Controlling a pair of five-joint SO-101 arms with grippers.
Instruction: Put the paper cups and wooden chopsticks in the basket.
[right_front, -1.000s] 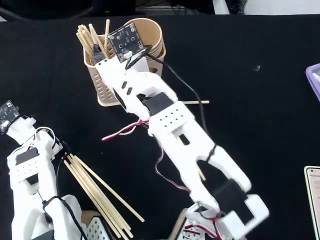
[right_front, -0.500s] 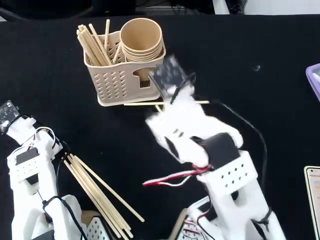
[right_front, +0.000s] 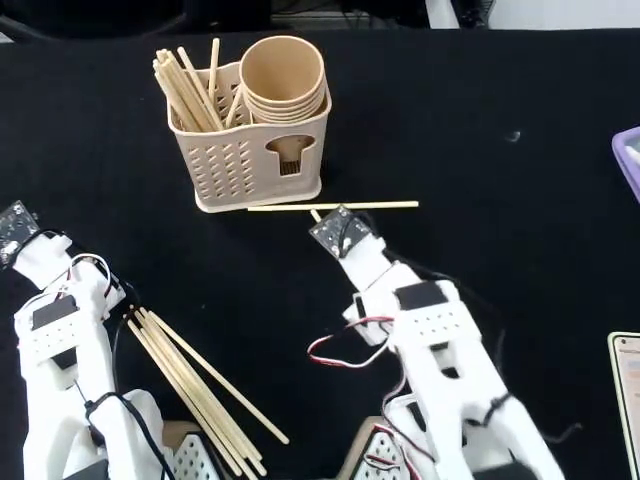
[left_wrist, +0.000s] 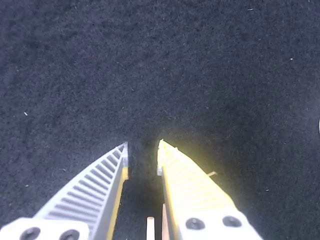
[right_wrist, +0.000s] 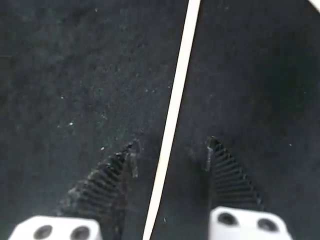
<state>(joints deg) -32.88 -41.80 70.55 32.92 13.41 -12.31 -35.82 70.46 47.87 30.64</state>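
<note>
The perforated beige basket (right_front: 232, 160) stands at the back of the table with a stack of paper cups (right_front: 284, 75) and several wooden chopsticks (right_front: 185, 85) in it. One loose chopstick (right_front: 335, 206) lies flat just in front of the basket. My right gripper (right_wrist: 172, 147) is open and low over the black cloth, with a chopstick (right_wrist: 176, 100) running between its fingers, untouched. The right arm (right_front: 420, 320) sits in front of the basket. My left gripper (left_wrist: 143, 145) is slightly open and holds nothing. A bundle of several chopsticks (right_front: 200, 385) lies beside the left arm (right_front: 60, 330).
A purple object (right_front: 628, 155) shows at the right edge, and a light card (right_front: 626, 385) lies lower on that side. A chopstick end (left_wrist: 150, 227) shows between the left fingers' bases. Black cloth covers the table.
The right arm has pulled back from over the basket toward the front and lowered beside the loose chopstick. The left arm has not moved.
</note>
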